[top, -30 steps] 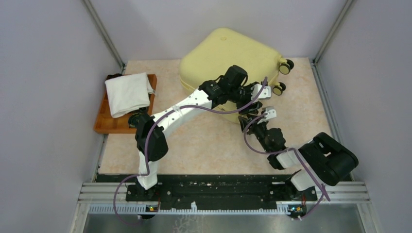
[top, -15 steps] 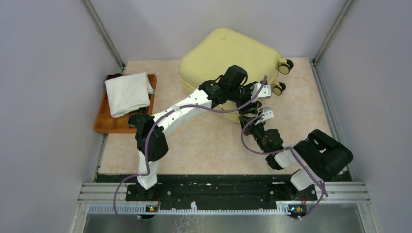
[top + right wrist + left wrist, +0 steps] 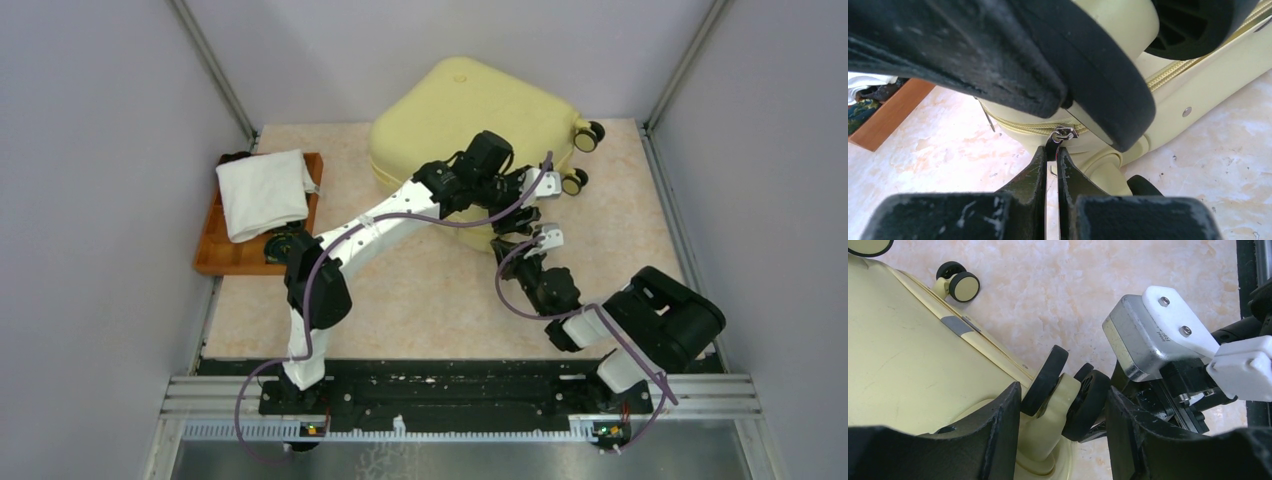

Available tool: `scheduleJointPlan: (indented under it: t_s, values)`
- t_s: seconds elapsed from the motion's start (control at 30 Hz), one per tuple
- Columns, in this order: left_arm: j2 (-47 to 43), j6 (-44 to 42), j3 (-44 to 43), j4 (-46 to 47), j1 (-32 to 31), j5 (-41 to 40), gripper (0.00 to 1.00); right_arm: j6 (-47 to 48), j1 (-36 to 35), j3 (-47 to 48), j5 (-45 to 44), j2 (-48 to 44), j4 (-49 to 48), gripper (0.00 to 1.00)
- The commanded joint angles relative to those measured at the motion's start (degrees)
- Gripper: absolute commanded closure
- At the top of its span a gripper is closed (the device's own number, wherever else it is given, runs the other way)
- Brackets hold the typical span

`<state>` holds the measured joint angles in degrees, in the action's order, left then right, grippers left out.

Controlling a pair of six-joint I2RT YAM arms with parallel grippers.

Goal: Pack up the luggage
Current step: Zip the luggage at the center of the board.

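Observation:
The luggage [image 3: 470, 110] is a pale yellow hard-shell suitcase lying closed at the back of the table. My left gripper [image 3: 522, 195] reaches over its near right corner. In the left wrist view my left gripper [image 3: 1063, 392] has its jaws against both sides of a black-and-cream double wheel [image 3: 1070, 395] of the luggage [image 3: 908, 365]. My right gripper [image 3: 515, 230] is just below that corner. In the right wrist view my right gripper [image 3: 1050, 152] is shut on the metal zipper pull [image 3: 1062, 134] on the luggage's zip line [image 3: 1173, 72].
A wooden tray [image 3: 228, 258] with a folded white towel [image 3: 262, 190] sits at the left table edge. Two more wheels [image 3: 590, 133] [image 3: 573, 183] stick out on the luggage's right side. Grey walls enclose the table on three sides.
My right arm's elbow has shifted a little left and forward, its gripper staying at the luggage's corner. My left arm has barely moved.

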<state>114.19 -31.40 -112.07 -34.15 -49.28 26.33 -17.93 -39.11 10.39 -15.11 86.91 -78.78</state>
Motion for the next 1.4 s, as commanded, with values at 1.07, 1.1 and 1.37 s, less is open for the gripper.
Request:
scheduleJointPlan:
  t_s: [1.07,1.1,1.37]
  values:
    - [4.7,20.1,-13.4,13.9,3.4,-5.7,1.00,-4.5,-11.4,5.4,7.5,12.3,-19.9,1.00]
    - [4.6,20.0,-13.3,13.8,3.4,-5.7,1.00,-4.6,-11.8,5.4,7.4,12.6,-19.9,1.00]
    - [1.3,-0.8,-12.7,-0.8,5.6,1.4,1.00,-8.9,-12.4,-9.6,-6.5,1.3,-18.9,0.67]
